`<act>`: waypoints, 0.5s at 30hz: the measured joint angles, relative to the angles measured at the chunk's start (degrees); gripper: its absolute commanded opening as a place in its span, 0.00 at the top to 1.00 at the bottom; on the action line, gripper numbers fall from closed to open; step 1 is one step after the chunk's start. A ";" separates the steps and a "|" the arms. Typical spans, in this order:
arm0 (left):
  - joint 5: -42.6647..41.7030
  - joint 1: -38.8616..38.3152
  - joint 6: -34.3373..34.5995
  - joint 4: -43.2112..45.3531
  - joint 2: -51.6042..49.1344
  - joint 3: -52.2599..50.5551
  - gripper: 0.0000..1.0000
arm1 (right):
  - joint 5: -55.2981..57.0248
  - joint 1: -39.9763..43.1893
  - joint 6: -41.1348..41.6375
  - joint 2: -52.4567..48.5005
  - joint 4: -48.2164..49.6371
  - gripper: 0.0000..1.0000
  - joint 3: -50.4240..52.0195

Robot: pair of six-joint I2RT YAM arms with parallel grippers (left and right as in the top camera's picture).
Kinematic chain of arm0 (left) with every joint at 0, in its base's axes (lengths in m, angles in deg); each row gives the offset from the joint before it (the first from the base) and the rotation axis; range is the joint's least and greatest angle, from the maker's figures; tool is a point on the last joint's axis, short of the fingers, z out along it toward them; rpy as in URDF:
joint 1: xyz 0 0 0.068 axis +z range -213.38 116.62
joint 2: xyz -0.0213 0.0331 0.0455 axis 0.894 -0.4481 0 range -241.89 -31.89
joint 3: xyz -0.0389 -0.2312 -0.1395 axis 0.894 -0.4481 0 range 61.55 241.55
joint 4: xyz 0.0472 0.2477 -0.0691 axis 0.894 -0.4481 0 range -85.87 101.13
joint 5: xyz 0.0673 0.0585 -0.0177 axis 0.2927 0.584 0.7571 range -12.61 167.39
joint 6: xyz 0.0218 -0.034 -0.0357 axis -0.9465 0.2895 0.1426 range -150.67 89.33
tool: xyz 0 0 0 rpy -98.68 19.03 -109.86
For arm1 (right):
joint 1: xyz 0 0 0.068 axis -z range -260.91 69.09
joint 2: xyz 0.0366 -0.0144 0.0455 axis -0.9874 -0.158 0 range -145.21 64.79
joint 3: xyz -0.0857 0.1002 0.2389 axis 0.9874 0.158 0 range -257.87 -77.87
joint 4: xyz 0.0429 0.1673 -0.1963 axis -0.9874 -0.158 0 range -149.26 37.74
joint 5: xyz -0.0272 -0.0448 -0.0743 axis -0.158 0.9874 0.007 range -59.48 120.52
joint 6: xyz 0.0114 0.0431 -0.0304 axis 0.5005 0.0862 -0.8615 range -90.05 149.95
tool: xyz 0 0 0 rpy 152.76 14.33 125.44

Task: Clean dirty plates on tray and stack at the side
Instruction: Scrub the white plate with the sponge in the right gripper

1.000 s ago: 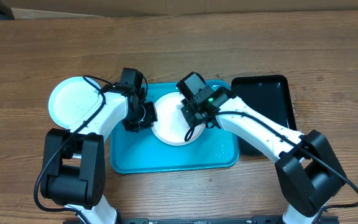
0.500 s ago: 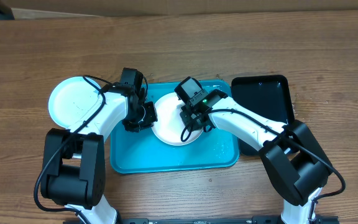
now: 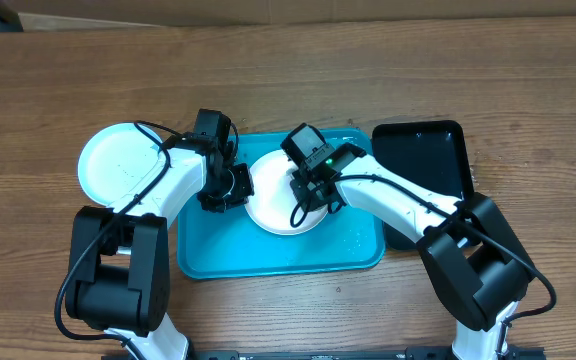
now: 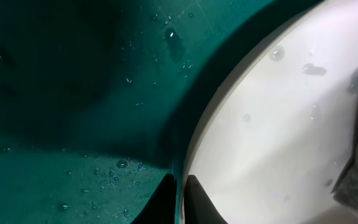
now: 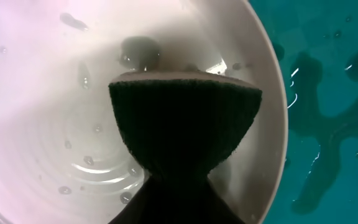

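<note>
Pinching white plate rim, left claw; right claw clamps sponge against plate, on tray.

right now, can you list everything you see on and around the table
table: one, brown wood, under everything
turquoise tray: one, turquoise, mid-table, droplets on it
white plate: one, white, wet, on the turquoise tray
side plate: at least one, pale, on the table left of the turquoise tray; cannot tell if more lie beneath
black tray: one, glossy black, right of the turquoise tray
sponge: one, dark, pressed on the white plate
left hand: one, dark fingers, pinching the white plate's left rim
right hand: one, black, over the white plate, gripping the sponge
</note>
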 measured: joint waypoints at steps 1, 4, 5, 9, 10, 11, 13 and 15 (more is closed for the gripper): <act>0.00 0.00 0.00 0.00 0.00 0.00 0.91 | 0.00 0.00 0.00 0.00 -0.20 0.76 -0.33; -0.02 0.00 0.00 0.00 0.00 0.00 0.91 | 0.02 0.00 -0.04 0.00 -0.28 0.76 -0.52; -0.02 0.00 0.00 0.00 0.00 0.00 0.91 | 0.11 0.00 -0.20 0.00 -0.26 0.76 -0.52; -0.02 0.00 0.00 0.00 0.00 0.00 0.91 | 0.94 -0.02 -0.87 0.00 -0.20 0.75 -0.52; -0.02 0.00 0.00 0.00 0.00 0.00 0.91 | 1.07 -0.02 -0.94 0.00 -0.22 0.75 -0.52; -0.02 0.00 -0.02 0.00 0.00 0.00 0.91 | 1.09 0.00 -0.96 0.00 -0.24 0.78 -0.52; -0.04 0.00 -0.02 0.00 0.00 0.00 0.91 | 1.27 -0.02 -1.18 0.00 -0.17 0.96 -0.52; -0.07 0.00 -0.02 0.00 0.00 0.00 0.92 | 1.51 0.00 -1.20 0.00 -0.11 0.96 -0.52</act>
